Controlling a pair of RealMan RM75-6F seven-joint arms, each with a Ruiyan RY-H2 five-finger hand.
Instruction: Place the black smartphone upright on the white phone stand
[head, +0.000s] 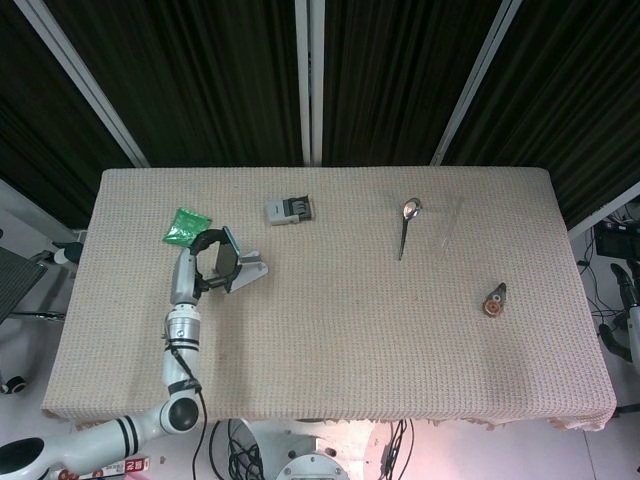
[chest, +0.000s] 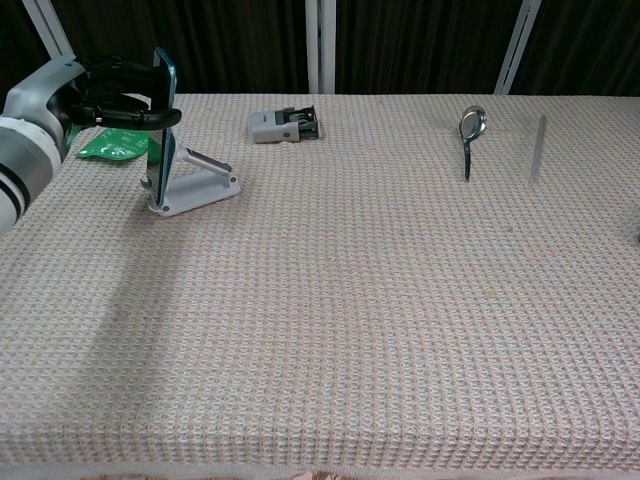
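Black smartphone (chest: 164, 105) upright between left-hand fingers (chest: 120, 95), against white stand (chest: 192, 185).

Beige waffle-weave tablecloth (chest: 380, 320), green packet (chest: 112, 143), white phone stand (chest: 195, 185), blk smartphone (chest: 163, 100).

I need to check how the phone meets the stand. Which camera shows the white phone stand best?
The chest view: it shows the white phone stand side-on, base and sloped back, with the black smartphone upright against it in the left hand. In the head view the stand shows from above, partly hidden by hand and phone.
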